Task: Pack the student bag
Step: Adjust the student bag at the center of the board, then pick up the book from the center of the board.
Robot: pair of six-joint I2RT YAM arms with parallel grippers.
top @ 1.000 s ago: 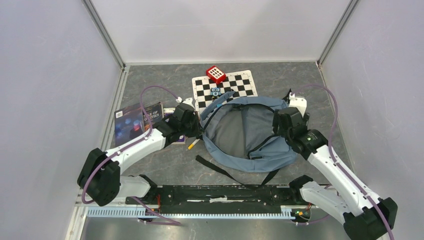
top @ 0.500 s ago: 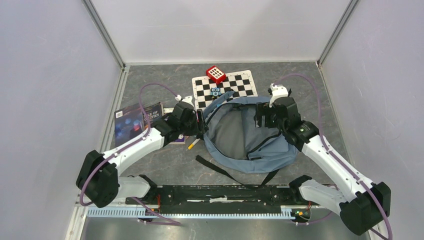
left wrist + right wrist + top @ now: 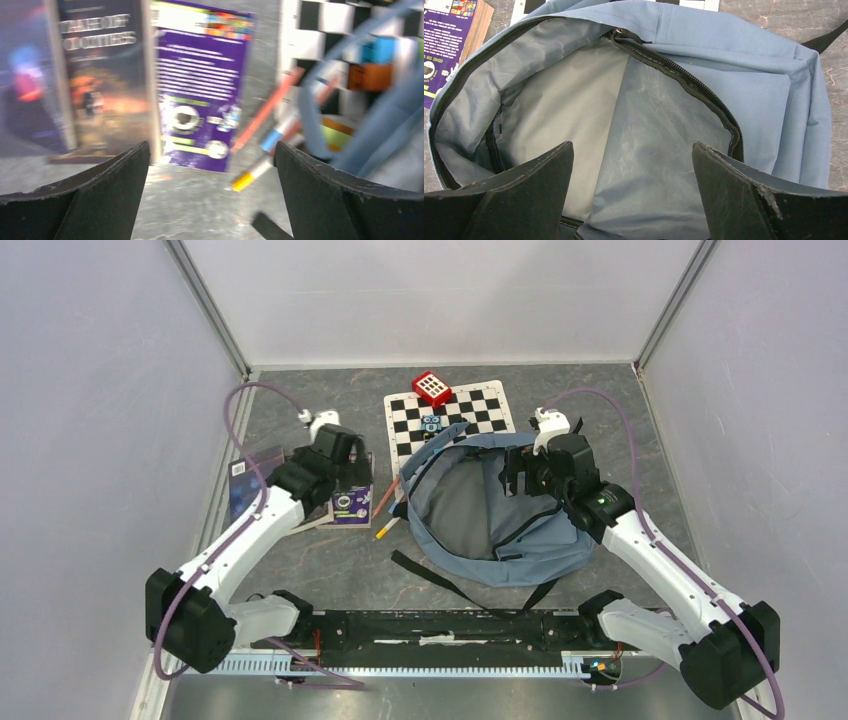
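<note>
Grey marbled tabletop (image 3: 320,570) lay between plain white walls. The student bag (image 3: 470,510) sat right of centre on it, its main zipper undone and the mouth gaping to show pale grey lining, its far edge lying over the near edge of a checkered mat (image 3: 450,410). A black strap (image 3: 430,575) trailed from the bag toward the arms' bases. A red block (image 3: 431,388) stood at the mat's far edge.

The right pincer (image 3: 631,195) hung over the open mouth of the bag with its jaws spread wide and nothing between them. The left pincer (image 3: 210,195) hovered over the books to the left of the bag, jaws likewise wide apart and holding nothing. Beneath it lay a dark-covered book (image 3: 100,85) and, just beside it, a purple book (image 3: 200,85). An orange pen (image 3: 265,117) and a yellow-tipped marker (image 3: 255,172) lay between the purple book and the bag, though the left wrist view was blurred.
</note>
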